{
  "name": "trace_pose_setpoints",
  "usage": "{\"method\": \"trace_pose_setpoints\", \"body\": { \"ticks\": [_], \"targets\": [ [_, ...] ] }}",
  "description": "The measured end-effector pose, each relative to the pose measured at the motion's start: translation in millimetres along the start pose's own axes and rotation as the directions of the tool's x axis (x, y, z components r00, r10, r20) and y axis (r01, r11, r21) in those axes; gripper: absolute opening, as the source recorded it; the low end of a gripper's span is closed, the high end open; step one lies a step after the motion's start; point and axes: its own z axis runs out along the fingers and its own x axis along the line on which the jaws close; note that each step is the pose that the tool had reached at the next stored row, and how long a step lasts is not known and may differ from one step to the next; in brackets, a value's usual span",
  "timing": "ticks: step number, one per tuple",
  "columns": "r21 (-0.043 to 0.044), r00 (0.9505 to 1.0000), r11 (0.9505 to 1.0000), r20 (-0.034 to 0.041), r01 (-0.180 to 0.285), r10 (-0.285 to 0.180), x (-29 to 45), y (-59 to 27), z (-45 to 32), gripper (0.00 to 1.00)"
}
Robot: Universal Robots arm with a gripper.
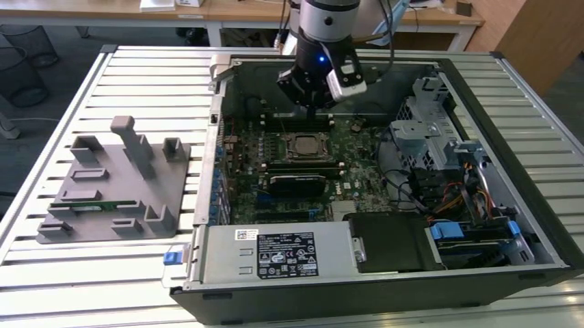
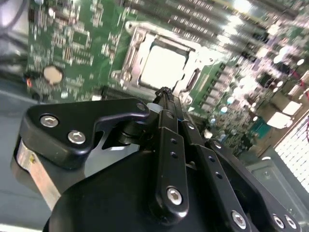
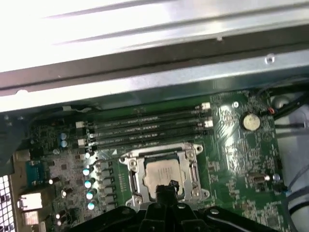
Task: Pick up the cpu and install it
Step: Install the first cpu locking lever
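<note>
The cpu point(image 3: 164, 175) sits in its socket point(image 3: 164, 176); the pincer point(image 2: 164, 92), fingers together and empty, hovers above.

Silver-grey arm point(image 1: 327, 20), black pincer point(image 2: 164, 92) links with silver screws

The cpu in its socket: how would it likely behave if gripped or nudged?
The cpu looks like a flat metal-topped square, so probably stiff and unlikely to roll. Its shiny top may be slippery. Sitting low inside the socket frame, it probably would not slide when nudged, and offers little edge for the pincer.
</note>
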Motion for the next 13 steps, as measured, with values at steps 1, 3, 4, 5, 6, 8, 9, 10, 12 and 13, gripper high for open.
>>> {"method": "trace_pose_setpoints", "body": {
  "ticks": [1, 3, 4, 5, 6, 8, 9, 10, 12, 13],
  "targets": [
    [-0.0090, 1.0000, 0.9999, -0.0019, 0.009, -0.009, 0.0, 0.0, 0.2, 0.11],
    [-0.0131, 0.9992, 0.9991, -0.0041, 0.041, -0.041, -0.1, 0.0, 1.4, 0.11],
    [-0.0127, 0.9982, 0.9981, -0.0052, 0.060, -0.060, 0.0, -0.1, 1.8, 0.11],
    [-0.0122, 0.9972, 0.9971, -0.0058, 0.075, -0.075, 0.0, -0.1, 2.4, 0.11],
    [-0.0121, 0.9968, 0.9968, -0.0054, 0.079, -0.080, 0.6, -0.3, 3.2, 0.11],
    [-0.0126, 0.9967, 0.9966, 0.0008, 0.081, -0.081, 6.3, -1.4, 4.9, 0.11],
    [-0.0128, 0.9967, 0.9966, 0.0054, 0.081, -0.081, 10.4, -2.1, 5.5, 0.11],
    [-0.0132, 0.9967, 0.9966, 0.0084, 0.081, -0.081, 13.7, -2.6, 6.0, 0.11],
    [-0.0129, 0.9948, 0.9948, 0.0077, 0.101, -0.101, 14.8, -2.8, 7.3, 0.11],
    [-0.0123, 0.9928, 0.9928, 0.0067, 0.119, -0.119, 14.8, -2.9, 7.8, 0.11]
  ]
}}
